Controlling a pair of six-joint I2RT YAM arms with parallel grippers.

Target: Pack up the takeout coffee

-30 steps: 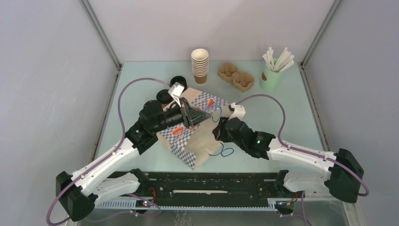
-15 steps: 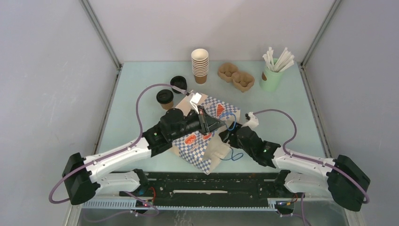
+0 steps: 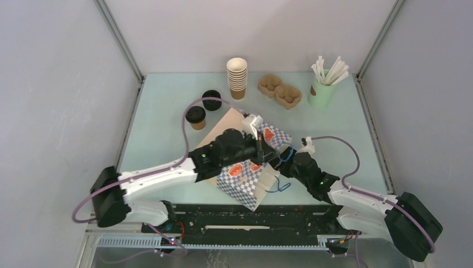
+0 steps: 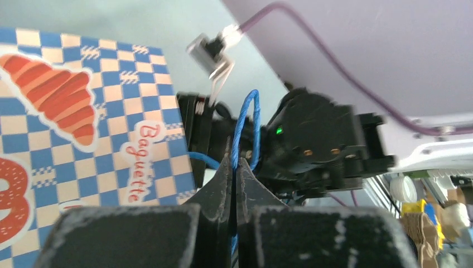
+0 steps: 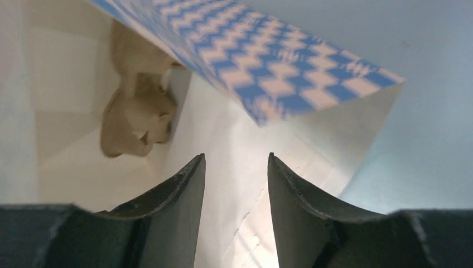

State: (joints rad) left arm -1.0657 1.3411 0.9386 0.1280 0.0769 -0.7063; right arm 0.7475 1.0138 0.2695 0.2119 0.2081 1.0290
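A pale green tabletop [image 3: 167,111] sits boxed in by plain grey-white walls [image 3: 251,28] on three sides, with bare metal posts [image 3: 120,39] rising from its two far corners. The takeout coffee [image 3: 195,117], a brown kraft cup under a black lid, stands upright in the far-left part of the tabletop, well apart from both arms and outside the bag. A loose black lid [image 3: 212,100] lies just beyond it.

Along the far edge stand a stack of kraft cups [image 3: 236,78] near the middle, then pulp trays [image 3: 280,92], and a green cup [image 3: 322,92] of white straws by the far-right corner.

A blue-and-white checked paper bag [image 3: 245,176] (croissants and "Baguette" printed on it) lies on its side close to the middle of the near edge. The left pincer [image 4: 234,162] is pinched tight on the bag's blue cord handle [image 4: 249,125]. The right pincer [image 5: 236,162] sits at the bag's open mouth, fingers moderately apart and gripping nothing. A beige lump lies deep inside, and I cannot tell what it is.
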